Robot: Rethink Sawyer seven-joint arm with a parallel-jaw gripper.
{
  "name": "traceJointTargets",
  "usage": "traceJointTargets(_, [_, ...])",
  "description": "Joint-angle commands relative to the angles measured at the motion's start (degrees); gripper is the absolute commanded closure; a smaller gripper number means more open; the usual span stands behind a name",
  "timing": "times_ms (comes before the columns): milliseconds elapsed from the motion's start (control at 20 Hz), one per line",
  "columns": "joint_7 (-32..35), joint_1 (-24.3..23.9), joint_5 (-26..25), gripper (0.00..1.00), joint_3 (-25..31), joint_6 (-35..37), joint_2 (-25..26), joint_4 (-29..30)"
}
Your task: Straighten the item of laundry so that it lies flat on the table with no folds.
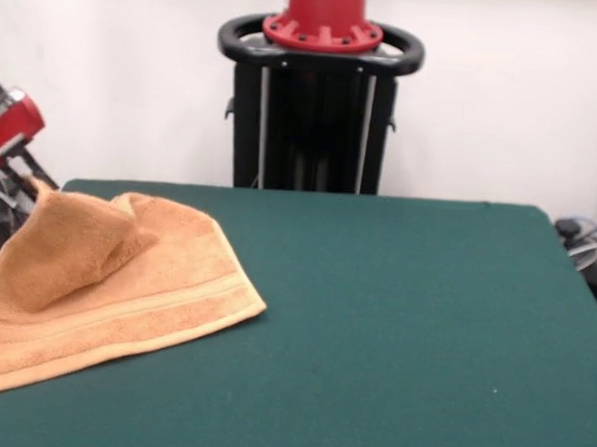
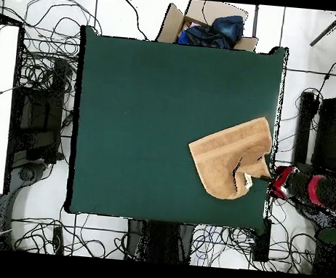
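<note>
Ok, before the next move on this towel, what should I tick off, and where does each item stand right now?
1. Towel flat, no folds: not ok; one corner is lifted into a peak by the gripper.
2. Towel fully on the table: cannot tell; it lies at the table's edge.
3. Arm close to the lifted corner: ok, it holds that corner.
4. Tool open or shut: shut on the towel's corner.
5. Other things on the table near the towel: ok, none seen.

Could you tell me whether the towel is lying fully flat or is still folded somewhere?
Still folded: one corner of the towel is lifted into a peak by the gripper at the table edge; the rest lies flat.
</note>
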Motion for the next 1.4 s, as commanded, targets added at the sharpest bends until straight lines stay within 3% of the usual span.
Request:
traceJointTargets(50, [-15.8,1.6,0.5,1.00,0.0,7.7,0.4,-10.2])
traceJointTargets(1100, [-25.1,3.5,0.1,1.00,-1.8,12.1,2.6,-21.6])
traceJointTargets(1400, [-23.6,3.0,1.0,1.00,-2.1,11.7,2.8,-20.6])
